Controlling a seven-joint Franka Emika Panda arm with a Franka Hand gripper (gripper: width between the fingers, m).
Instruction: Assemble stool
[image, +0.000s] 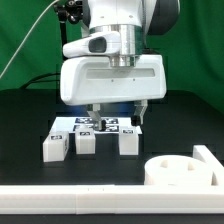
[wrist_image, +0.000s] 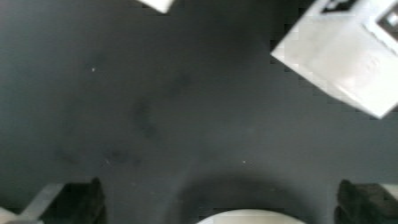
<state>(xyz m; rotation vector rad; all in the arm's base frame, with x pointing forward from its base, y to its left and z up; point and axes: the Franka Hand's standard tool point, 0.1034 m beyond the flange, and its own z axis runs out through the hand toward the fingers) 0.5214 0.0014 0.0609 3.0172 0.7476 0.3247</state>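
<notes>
Front edge: a long white rail (image: 100, 203) ran across the 6 o'clock side of the exterior view and turned up along the 4 o'clock side.
Open room: bare black table (image: 25, 125) spread from 8 to 10 o'clock, and a narrower dark strip lay between the legs and the rail.
Seat: the round rimmed seat (image: 180, 172) lay flat at 5 o'clock, just inside the rail's corner and well apart from the legs. Its hollow faced up and showed only white.
Legs: three stood in a row just under centre, counted from the 9 o'clock side. The first leg (image: 57, 146) and second leg (image: 86, 143) were near each other, and the third leg (image: 128, 143) stood apart.
Marker board: the marker board (image: 95, 125) lay just behind the row, toward 12 o'clock.
Gripper: the gripper (image: 114, 115) hung over the table in front of the marker board with its jaws spread wide and held nothing. In the wrist view its fingers (wrist_image: 71, 200) framed table and a round white edge, and a leg (wrist_image: 347, 60) lay off to one side; which of the three it was could not be told.
</notes>
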